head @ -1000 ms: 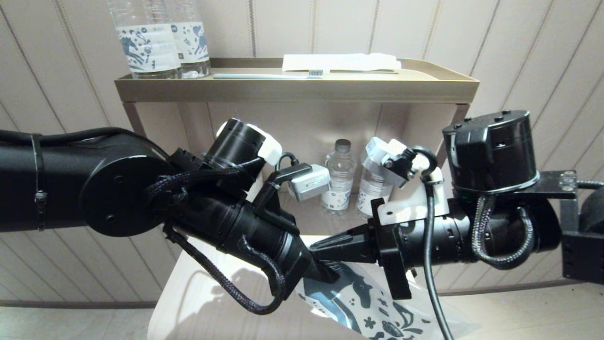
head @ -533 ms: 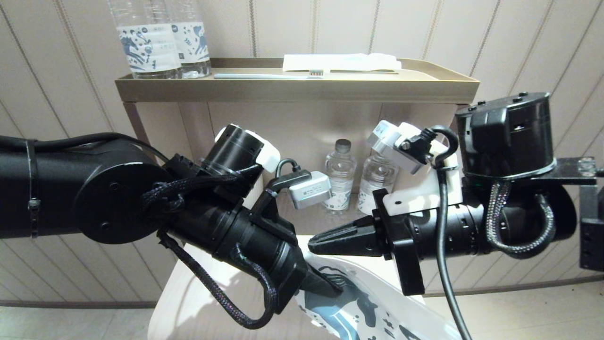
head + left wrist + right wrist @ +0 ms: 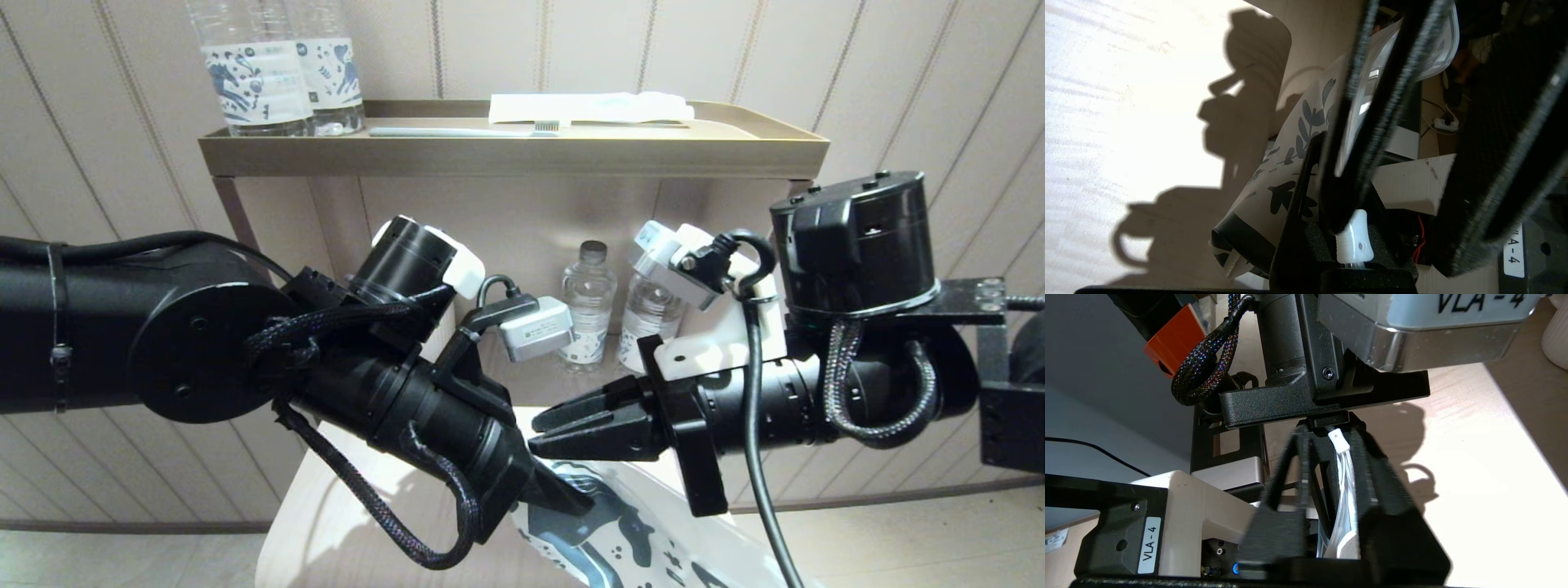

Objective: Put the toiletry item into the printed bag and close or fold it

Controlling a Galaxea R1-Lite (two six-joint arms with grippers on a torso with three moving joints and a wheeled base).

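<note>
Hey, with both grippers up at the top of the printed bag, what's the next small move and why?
Probably bring the right gripper, slightly open, back down onto the top edge of the printed bag and pinch beside the left gripper, which is shut on that edge. The zip strip looks not yet pressed all along.

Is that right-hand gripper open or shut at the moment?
Open, a little. In the head view the right gripper shows a narrow gap between its two black fingers, just above the printed bag, which the left gripper pinches.
</note>
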